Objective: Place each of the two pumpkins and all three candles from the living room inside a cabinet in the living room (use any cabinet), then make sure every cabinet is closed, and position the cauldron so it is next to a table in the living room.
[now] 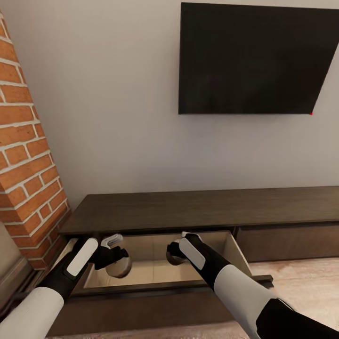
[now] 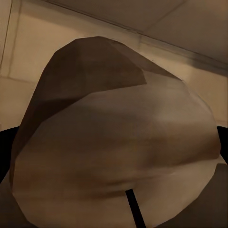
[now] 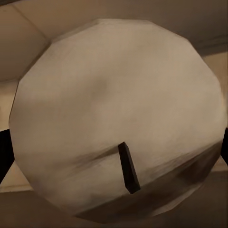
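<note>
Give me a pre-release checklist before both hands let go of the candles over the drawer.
1. Drawer open: ok. The cabinet has its left drawer pulled out, pale inside showing.
2. Left hand holds a candle: ok, the beige cylinder sits between its fingers.
3. Right hand holds a candle: ok, wick end faces the wrist camera.
4. Both hands over the drawer opening: ok in the head view.
5. Drawer floor beneath free of other items: ok where the head view shows it, though the candles block both wrist views.
6. Candle height above the drawer floor: cannot tell.
</note>
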